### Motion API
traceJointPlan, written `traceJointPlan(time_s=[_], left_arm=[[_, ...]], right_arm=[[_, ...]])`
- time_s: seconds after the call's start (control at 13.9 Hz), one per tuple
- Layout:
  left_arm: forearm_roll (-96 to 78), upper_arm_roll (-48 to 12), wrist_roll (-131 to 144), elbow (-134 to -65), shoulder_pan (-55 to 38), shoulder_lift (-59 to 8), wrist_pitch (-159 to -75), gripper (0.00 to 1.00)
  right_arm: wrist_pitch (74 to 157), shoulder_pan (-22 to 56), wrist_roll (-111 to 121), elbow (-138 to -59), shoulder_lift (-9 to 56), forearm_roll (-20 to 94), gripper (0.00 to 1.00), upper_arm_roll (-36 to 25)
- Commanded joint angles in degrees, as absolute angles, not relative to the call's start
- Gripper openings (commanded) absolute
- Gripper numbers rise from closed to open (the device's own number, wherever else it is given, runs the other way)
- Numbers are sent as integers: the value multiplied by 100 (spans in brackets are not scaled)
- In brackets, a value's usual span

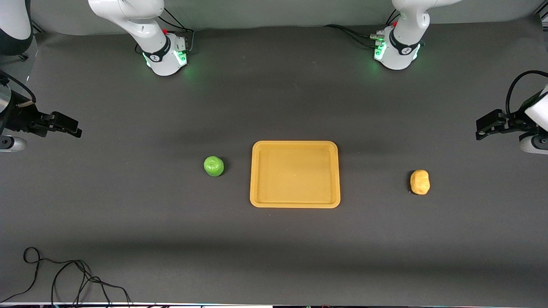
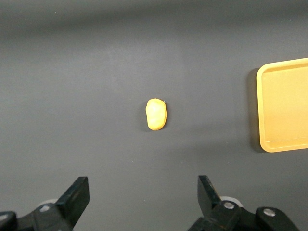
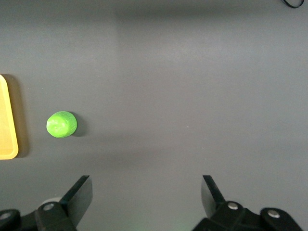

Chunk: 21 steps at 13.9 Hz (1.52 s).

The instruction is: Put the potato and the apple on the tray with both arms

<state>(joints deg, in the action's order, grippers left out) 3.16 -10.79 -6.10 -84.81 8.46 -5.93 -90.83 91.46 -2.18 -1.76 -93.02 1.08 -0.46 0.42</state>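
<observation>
tray [image 1: 295, 202] was seen lying flat near the middle of the table [image 1: 274, 248], w/ nothing on it. apple [image 1: 213, 166] sat on the table beside the tray, toward the right arm's end, w/ a gap between them. potato [image 1: 419, 182] lay on the table toward the left arm's end, well apart from the tray & a bit nearer the front camera than the apple.

left gripper [image 1: 483, 128] was held up in the air over the left arm's end of the table, w/ fingers [image 2: 77, 195] spread wide & nothing between them; in the left wrist view the potato [image 2: 156, 114] & one edge of the tray [image 2: 262, 115] were seen below it. right gripper [image 1: 70, 126] was held up over the right arm's end of the table, fingers [image 3: 82, 192] also spread wide & holding nothing; in the right wrist view the apple [image 3: 61, 124] & a corner of the tray [image 3: 7, 144] were seen below.

cable [image 1: 64, 273] was seen looped on the table at the edge nearest the front camera, toward the right arm's end.
</observation>
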Motion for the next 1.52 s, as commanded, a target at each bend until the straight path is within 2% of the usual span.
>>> traceJointPlan(time_s=[0.0, 1.44], left_arm=[[422, -1046, -527, -8385, 782, -598, -9044, 100], [413, -1063, 86, -8411, 721, -598, -8956, 100]], right_arm=[[9123, -149, -114, -9211, 132, -97, 100, -18], [9114, -193, -229, -9141, 141, -70, 100, -26]])
